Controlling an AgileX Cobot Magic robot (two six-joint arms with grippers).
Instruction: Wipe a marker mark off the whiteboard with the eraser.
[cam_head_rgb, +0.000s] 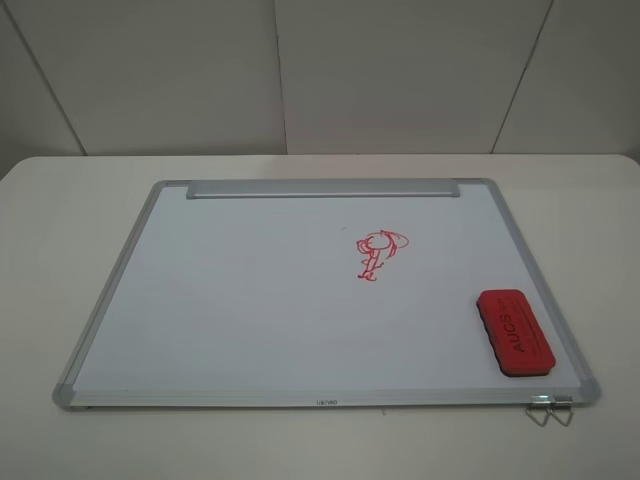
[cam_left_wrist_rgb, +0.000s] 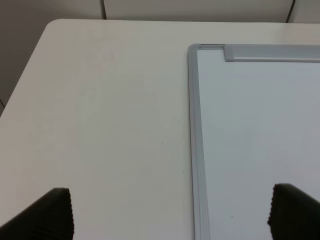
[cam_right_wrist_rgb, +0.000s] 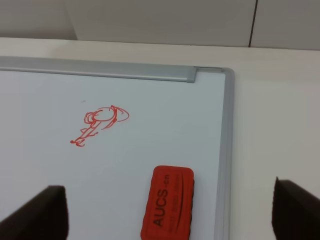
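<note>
Red marker mark (cam_head_rgb: 379, 253): intact, set on the whiteboard (cam_head_rgb: 240, 300) right of centre, nearer the tray-strip edge. Red eraser (cam_head_rgb: 515, 332): laid flat on the board at its near right corner, ungrasped. Left gripper (cam_left_wrist_rgb: 170, 212): spread wide over the board's left frame edge, empty. Right gripper (cam_right_wrist_rgb: 167, 215): spread wide above the eraser, empty. Wiping is judged not yet begun; grasp and wipe remain.

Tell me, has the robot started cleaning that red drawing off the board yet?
Not yet. Nothing looks done: the red drawing is whole on the whiteboard. Nothing is in hand either: the eraser lies untouched on the board near its right edge. The right claw is open and hangs above the eraser, and the left claw is open over the board's left edge. Left to do: grab the eraser and wipe the drawing.
</note>
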